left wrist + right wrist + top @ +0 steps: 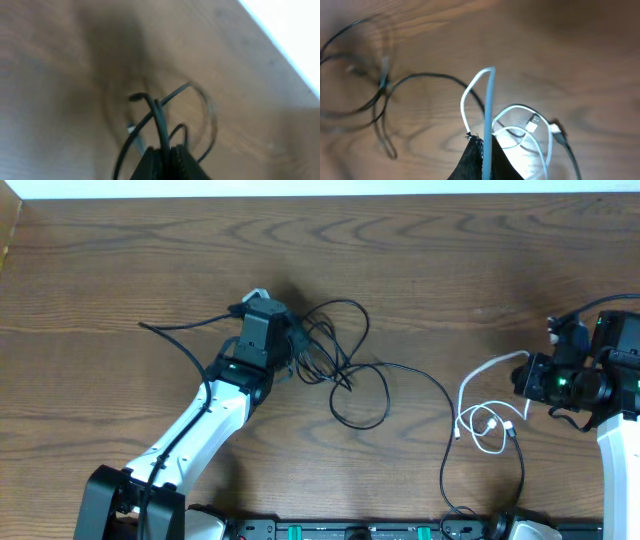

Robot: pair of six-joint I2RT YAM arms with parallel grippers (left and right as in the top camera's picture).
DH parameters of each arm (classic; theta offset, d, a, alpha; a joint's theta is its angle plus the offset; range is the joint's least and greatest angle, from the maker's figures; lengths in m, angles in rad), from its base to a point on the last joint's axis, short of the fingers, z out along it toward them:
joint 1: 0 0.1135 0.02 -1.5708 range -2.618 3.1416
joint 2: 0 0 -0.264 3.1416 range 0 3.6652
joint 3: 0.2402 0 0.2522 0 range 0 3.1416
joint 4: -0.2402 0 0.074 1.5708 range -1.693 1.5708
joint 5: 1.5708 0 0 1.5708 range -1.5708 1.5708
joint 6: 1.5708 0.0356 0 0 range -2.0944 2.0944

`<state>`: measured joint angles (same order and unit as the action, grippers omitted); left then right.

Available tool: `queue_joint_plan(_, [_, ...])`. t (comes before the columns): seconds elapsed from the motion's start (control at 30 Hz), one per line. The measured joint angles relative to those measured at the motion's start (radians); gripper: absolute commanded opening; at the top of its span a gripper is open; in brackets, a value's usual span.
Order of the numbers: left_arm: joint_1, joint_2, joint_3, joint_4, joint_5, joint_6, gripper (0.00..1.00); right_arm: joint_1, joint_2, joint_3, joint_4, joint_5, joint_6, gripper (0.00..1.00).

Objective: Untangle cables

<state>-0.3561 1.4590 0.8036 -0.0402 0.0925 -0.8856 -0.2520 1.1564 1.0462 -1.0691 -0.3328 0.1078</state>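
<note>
**Step in hand:** separating the two cords. Each arm has one and the pull apart is not yet done.

**Left claw** (165, 154): jaws closed to almost nothing on a strand of the black cable (161, 120). In the left wrist view the strand rises from between the fingers at bottom centre. In the overhead view this claw sits left of centre, at the left edge of the tangle.

**Right claw** (484, 150): jaws fully closed, pinching the white cable (490, 100). The cord stands straight up from the fingers at bottom centre of the right wrist view. In the overhead view the claw is at the right edge, mid-height.

**Black cable:** several overlapping loops bunched at centre of the overhead frame, partly lifted, hanging from the left claw. One long strand leaves the bunch to the right, then curves down to the bottom edge.

**White cable:** small loops at lower right of the overhead frame, below and left of the right claw. A thin dark cord with a plug crosses these loops. Whether it passes through them or merely lies over them cannot be told.

**Judgement on the next move:** the arms must draw apart, the left claw lifting its strand up and leftward to open the loops. The pull must be slow, since a hard tug may tighten crossings into a knot.
</note>
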Motion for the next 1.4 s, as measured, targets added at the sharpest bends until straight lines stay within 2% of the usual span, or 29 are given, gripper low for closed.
queue_joint_plan(0.07, [0.000,0.000,0.000,-0.037,0.009,0.000,0.08,0.000,0.000,0.000,0.021,0.040,0.047,0.01])
queue_joint_plan(0.2, [0.000,0.000,0.000,-0.066,0.027,0.000,0.08,0.000,0.000,0.000,0.050,0.078,0.096,0.01])
queue_joint_plan(0.43, [-0.035,0.000,0.000,-0.084,0.144,0.001,0.08,0.000,0.000,0.000,0.056,0.100,0.126,0.01])
queue_joint_plan(0.7, [-0.212,0.017,0.000,-0.189,0.137,0.023,0.08,0.000,0.000,0.000,0.089,0.104,0.130,0.02])
queue_joint_plan(0.93, [-0.365,0.102,0.000,-0.193,0.081,0.023,0.08,0.000,0.002,0.015,0.288,0.156,0.134,0.01])
queue_joint_plan(1.07, [-0.415,0.143,0.000,-0.195,0.059,0.023,0.08,-0.009,0.033,0.141,0.299,0.201,0.134,0.01])
queue_joint_plan(1.23, [-0.439,0.182,0.000,-0.196,0.055,0.023,0.08,-0.069,0.130,0.399,0.301,0.251,0.106,0.01])
queue_joint_plan(1.4, [-0.440,0.208,0.000,-0.199,0.050,0.023,0.09,-0.126,0.238,0.528,0.416,0.342,0.088,0.01])
